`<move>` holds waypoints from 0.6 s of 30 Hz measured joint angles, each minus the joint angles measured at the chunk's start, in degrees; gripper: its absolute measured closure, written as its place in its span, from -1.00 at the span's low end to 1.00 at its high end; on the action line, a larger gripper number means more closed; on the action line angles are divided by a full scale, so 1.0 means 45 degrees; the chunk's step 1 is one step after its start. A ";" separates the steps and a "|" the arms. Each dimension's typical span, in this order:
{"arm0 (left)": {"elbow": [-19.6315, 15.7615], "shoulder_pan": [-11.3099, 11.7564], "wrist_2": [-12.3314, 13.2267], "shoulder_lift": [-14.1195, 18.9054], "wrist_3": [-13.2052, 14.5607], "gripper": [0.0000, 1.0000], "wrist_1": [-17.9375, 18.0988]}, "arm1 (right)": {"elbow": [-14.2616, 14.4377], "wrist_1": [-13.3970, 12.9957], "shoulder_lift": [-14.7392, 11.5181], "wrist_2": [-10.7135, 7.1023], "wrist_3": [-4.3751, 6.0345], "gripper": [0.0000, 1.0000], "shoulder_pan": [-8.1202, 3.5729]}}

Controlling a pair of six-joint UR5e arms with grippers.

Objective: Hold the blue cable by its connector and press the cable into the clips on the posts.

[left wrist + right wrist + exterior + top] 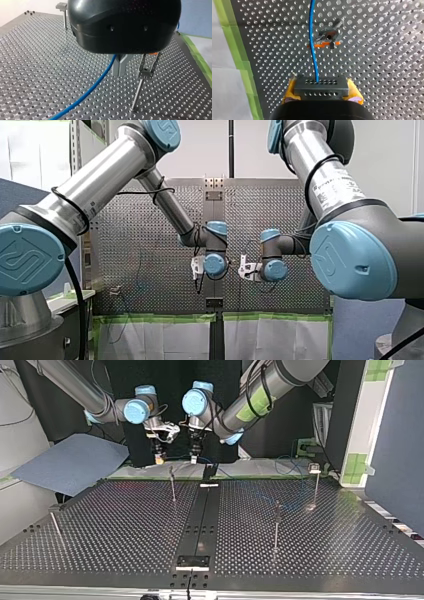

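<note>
I am working at the far edge of the table [125, 530] as the top view shows it. Both grippers hang close together near the strip where the perforated plate meets the green tape [232, 50]. Toward that camera the plate lies wide open, broken only by a few thin posts [276, 525] standing well apart from one another.

My right gripper [322, 92] points straight down at the plate. Its yellow pads are closed on the grey connector [320, 85]. The blue cable [311, 37] leaves the connector and runs ahead of the gripper, passing just beside a clip [328, 35] with an orange piece. As far as I can tell, the cable is not seated in it.

My left gripper [120, 73] also points down. Its metal fingers are pinched together on the cable, which trails away from them low over the plate. A post topped by a clip stands just beside those fingers, apart from the cable. In the front view my two wrists face each other, near but not touching.
</note>
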 joint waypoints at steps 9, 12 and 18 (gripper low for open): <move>0.0004 0.0015 0.0228 -0.0604 0.0004 1.00 -0.0035 | 0.0000 -0.0435 0.0083 -0.0599 0.0230 1.00 -0.0341; 0.0008 0.0018 0.0414 -0.0928 0.0001 1.00 -0.0097 | 0.0000 -0.0449 0.0112 -0.0736 0.0206 1.00 -0.0455; 0.0014 0.0092 0.0577 -0.1497 -0.0002 1.00 -0.0270 | 0.0001 -0.0546 0.0414 -0.1061 0.0137 1.00 -0.0676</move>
